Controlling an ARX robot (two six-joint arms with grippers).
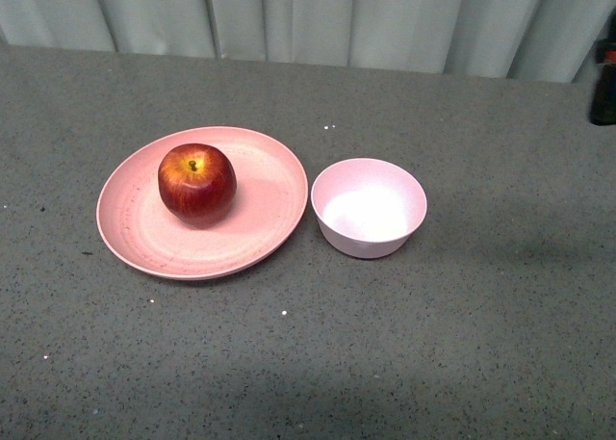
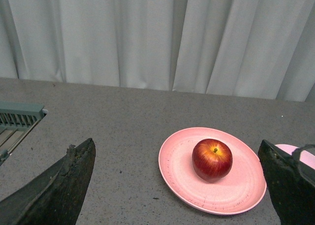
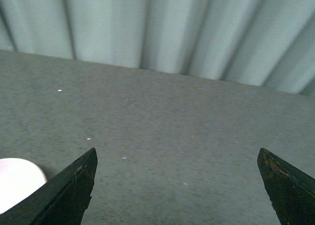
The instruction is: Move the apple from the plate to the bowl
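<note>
Glossy, round dark-red apple point(image 1: 197, 182) sits stem up on the wide, shallow, speckled pink plate point(image 1: 154, 247). The small, deep pale-pink bowl point(image 1: 361, 243) stands just beside it on the grey, grainy bench point(image 1: 462, 344). Left fingers point(image 2: 69, 180) and right fingers point(image 3: 74, 185) are spread wide.

Before me lies a grey tabletop point(image 1: 481, 344), matte and flecked with small white specks; behind its far edge a pale curtain point(image 1: 385, 21) hangs in soft vertical folds; the light is even and dim; my left wrist camera catches a grey-green slatted grille point(image 2: 19, 119).
</note>
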